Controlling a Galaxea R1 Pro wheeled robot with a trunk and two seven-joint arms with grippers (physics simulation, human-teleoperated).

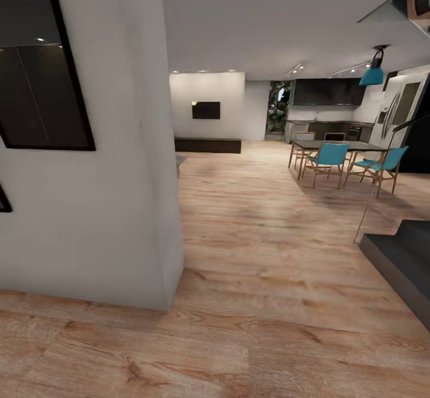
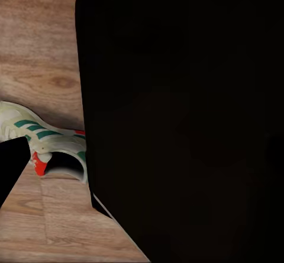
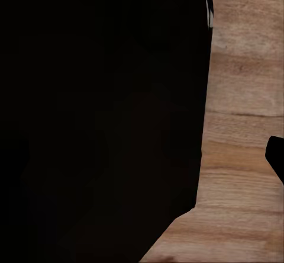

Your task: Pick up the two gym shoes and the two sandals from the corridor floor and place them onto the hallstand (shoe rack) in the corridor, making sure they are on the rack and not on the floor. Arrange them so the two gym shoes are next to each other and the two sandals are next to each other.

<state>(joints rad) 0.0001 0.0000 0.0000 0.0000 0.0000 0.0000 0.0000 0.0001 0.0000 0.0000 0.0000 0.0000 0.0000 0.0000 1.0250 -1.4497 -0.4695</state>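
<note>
Wall corner (image 1: 170,207) before dining chairs (image 1: 328,158)

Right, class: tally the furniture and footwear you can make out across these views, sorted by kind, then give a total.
Teal chairs: 2
Dining table: 1
Black-framed mirrors on the wall: 2
Teal pendant lamp: 1
Gym shoe on the floor: 1
Total: 7

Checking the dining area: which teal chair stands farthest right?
The teal chair beside the dark stair step; the other teal chair sits further left at the dining table.
</note>
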